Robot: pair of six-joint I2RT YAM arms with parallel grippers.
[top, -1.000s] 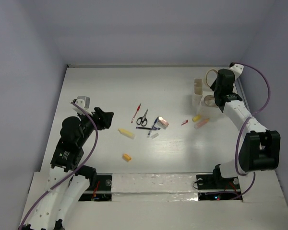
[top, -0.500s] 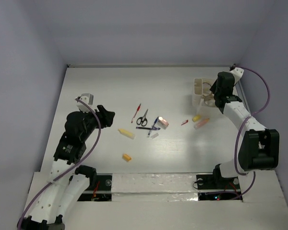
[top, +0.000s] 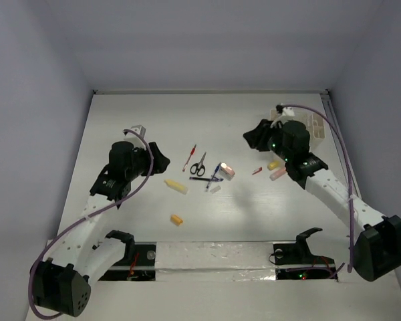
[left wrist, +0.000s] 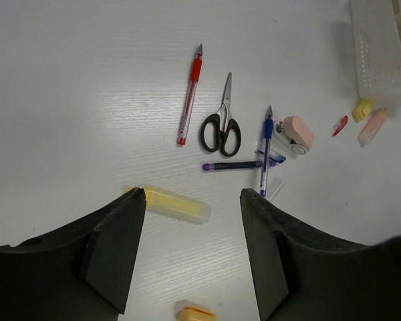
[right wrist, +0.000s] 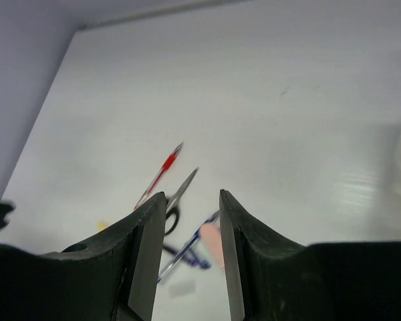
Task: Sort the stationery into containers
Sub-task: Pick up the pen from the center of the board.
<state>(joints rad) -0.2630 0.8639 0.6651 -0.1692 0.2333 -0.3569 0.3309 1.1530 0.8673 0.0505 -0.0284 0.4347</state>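
Surface (top: pixel 120 114): white, walled in on three sides by pale lilac panels.
Left gripper (left wrist: pixel 192 194): mine; fingers spread, nothing between them. It hangs over the surface left of the red pen.
Right gripper (right wrist: pixel 192 194): mine; fingers apart and empty. It hangs right of the middle cluster and faces it.
Organiser (left wrist: pixel 377 67): white and perforated, at the far right, partly behind my right arm in the top view.
Middle cluster: red pen (left wrist: pixel 189 100) with scissors (left wrist: pixel 222 124) just beside it; blue pen (left wrist: pixel 265 150) crossing a purple pen (left wrist: pixel 230 165); pink block (left wrist: pixel 299 132) just right of the blue pen.
Long yellow block (left wrist: pixel 174 202): on the near side of the cluster, below my left gripper in its wrist view.
Orange block (top: pixel 177 219): alone, closest to my bases.
Beside the organiser: small yellow block (left wrist: pixel 363 108), pink stick (left wrist: pixel 373 127) and red piece (left wrist: pixel 340 125), all lying on the surface outside it.
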